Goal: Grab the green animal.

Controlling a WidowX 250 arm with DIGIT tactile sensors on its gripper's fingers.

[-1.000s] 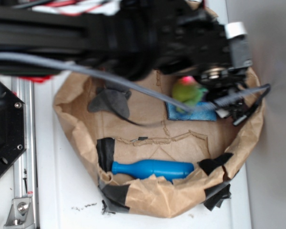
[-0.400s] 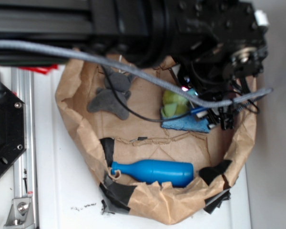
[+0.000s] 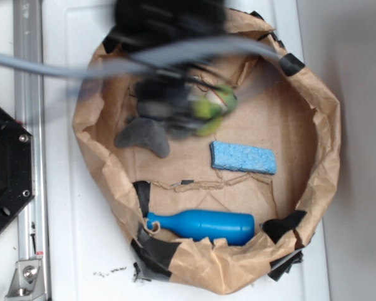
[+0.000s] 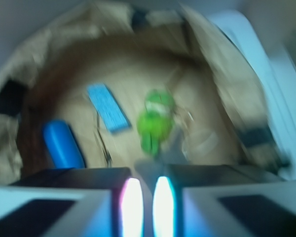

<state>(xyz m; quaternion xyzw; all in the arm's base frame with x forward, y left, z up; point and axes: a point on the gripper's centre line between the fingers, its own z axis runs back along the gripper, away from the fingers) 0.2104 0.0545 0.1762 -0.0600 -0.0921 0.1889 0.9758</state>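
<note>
Green animal [image 3: 212, 108] sits in the paper-lined basin [image 3: 326, 125] toward twelve o'clock, half under the blurred gripper [image 3: 175, 103]; whether the jaws are parted or closed on it cannot be told. Left to right: grey plush [image 3: 143, 135] at nine o'clock, blue bottle [image 3: 200, 225] at six, blue sponge [image 3: 243, 157] right of centre.

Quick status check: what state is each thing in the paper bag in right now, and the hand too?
Hand: fingers nearly together; too blurred to tell if it grips anything.
Green toy: just beyond the fingertips, held or loose unclear.
Grey toy: lying on the bag floor, untouched.
Sponge: lying flat, nothing on it.
Bottle: on its side against the wall.
Paper bag: open, rim crumpled and taped.
</note>
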